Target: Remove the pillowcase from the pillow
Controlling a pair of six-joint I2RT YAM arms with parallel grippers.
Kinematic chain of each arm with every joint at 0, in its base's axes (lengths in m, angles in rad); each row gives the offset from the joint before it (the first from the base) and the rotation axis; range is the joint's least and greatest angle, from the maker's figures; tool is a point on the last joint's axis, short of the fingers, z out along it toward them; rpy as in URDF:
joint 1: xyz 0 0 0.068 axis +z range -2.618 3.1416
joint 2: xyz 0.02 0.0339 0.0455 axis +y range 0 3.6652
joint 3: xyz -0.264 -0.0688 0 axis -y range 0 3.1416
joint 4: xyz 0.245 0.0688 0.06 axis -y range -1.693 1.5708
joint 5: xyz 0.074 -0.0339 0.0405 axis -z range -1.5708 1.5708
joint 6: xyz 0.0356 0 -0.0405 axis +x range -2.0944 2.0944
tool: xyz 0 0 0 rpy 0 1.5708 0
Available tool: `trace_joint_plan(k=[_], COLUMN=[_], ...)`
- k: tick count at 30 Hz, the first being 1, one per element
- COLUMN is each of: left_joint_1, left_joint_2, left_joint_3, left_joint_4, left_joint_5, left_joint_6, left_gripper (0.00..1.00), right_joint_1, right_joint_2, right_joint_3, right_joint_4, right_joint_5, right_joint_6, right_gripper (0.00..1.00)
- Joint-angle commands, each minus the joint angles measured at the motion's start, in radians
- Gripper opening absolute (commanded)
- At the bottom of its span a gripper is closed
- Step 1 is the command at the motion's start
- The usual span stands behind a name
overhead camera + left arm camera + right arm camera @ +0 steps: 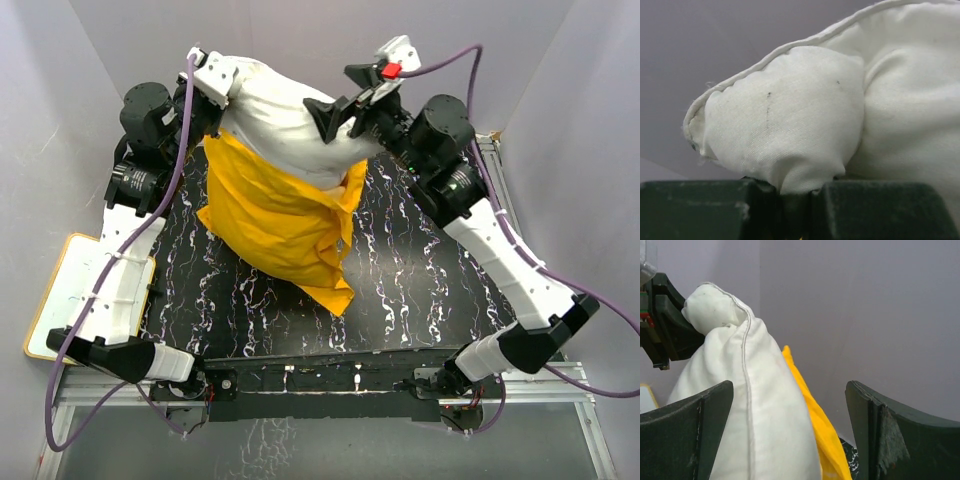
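Note:
The off-white pillow (290,110) is lifted off the table at the back. My left gripper (213,78) is shut on its top left corner; in the left wrist view the jaws (795,192) pinch a bunch of the pillow's white fabric (805,115). The yellow pillowcase (280,215) covers only the pillow's lower half and hangs down to the table. My right gripper (340,100) is open at the pillow's upper right. In the right wrist view its open gripper (790,430) straddles the pillow edge (740,390) and the yellow pillowcase (820,435) without gripping.
The black marbled table (420,280) lies below. A flat white whiteboard (60,300) sits off its left edge. Grey-purple walls close in on the back and both sides. The left gripper's body (662,325) shows in the right wrist view, holding the pillow corner.

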Motion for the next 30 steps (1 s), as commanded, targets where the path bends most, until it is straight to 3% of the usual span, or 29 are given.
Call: trace_joint_plan(k=[1, 6, 14, 20, 27, 30], left_joint_1=[0.022, 0.021, 0.021, 0.021, 0.021, 0.021], left_joint_2=[-0.026, -0.086, -0.106, -0.116, -0.134, -0.143], left_joint_3=[0.101, 0.051, 0.051, 0.028, 0.024, 0.016], left_joint_4=[0.047, 0.002, -0.053, -0.058, -0.123, -0.141], left_joint_5=[-0.136, 0.029, 0.095, 0.118, 0.231, 0.278], left_joint_6=[-0.01, -0.052, -0.043, -0.071, -0.044, -0.044], left_gripper=[0.0, 0.0, 0.0, 0.0, 0.0, 0.0], right_joint_1=[-0.007, -0.009, 0.021, 0.215, 0.229, 0.227], right_joint_2=[-0.1, -0.103, -0.046, 0.084, 0.29, 0.301], right_joint_3=[-0.047, -0.068, -0.065, 0.066, 0.351, 0.348], right_joint_4=[0.174, 0.132, 0.137, -0.025, -0.307, -0.345], right_joint_5=[0.091, -0.224, -0.355, -0.222, -0.174, -0.168], right_joint_6=[-0.03, -0.009, 0.119, -0.062, -0.18, -0.211], right_gripper=[0.98, 0.98, 0.98, 0.98, 0.98, 0.98])
